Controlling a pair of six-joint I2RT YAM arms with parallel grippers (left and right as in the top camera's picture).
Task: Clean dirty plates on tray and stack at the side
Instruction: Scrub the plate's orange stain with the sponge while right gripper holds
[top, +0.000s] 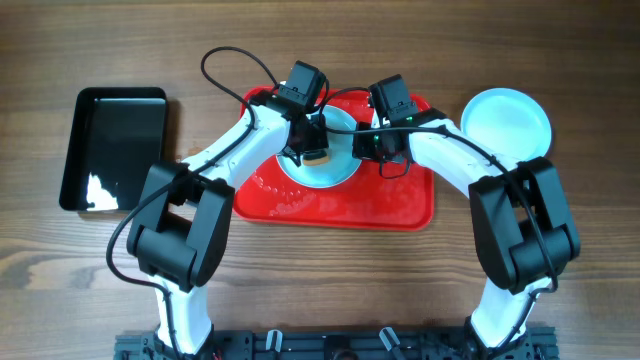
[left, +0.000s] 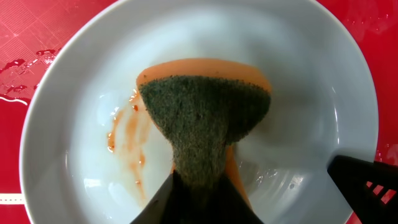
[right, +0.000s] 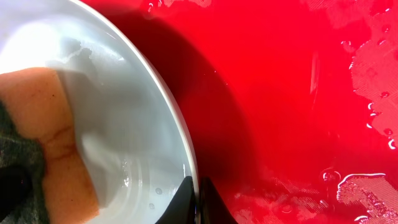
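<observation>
**Scrubbing setup: one plate on the tray, one off it**

Surface: brown wood-grain table (top: 330, 270), plain top seen from above. The room beyond it is out of frame.

Count:
- 2 plates
- 2 trays, one red and one black
- 1 sponge
- 2 arms, white links with black joints

Red tray (top: 340, 210) sits mid-table, long side left to right. It's wet: beads and thin films of water show on the red plastic in both wrist views. A fine embossed grid shows on the tray floor in the left wrist view.

Dirty plate (left: 311, 93) lies flat on the red tray, towards its far side, between the two wrists. Brown-orange smears (left: 127, 140) streak the well left of centre.

Second plate (top: 505, 122), pale mint, sits on the bare table just off the red tray's far right corner. It looks clean from overhead.

Black tray (top: 120, 130), glossy, sits well apart at the left of the table, with a white glare patch near its front corner.

Left gripper (left: 199, 190) is clamped on the sponge (left: 205, 106), orange foam with a dark green scouring face. The sponge is pressed down in the dirty plate's well, beside the smears.

Right gripper (right: 198, 198) has its fingers pressed together at the dirty plate's right rim. The rim edge runs in between the tips, so it reads as a pinch on the rim.
</observation>
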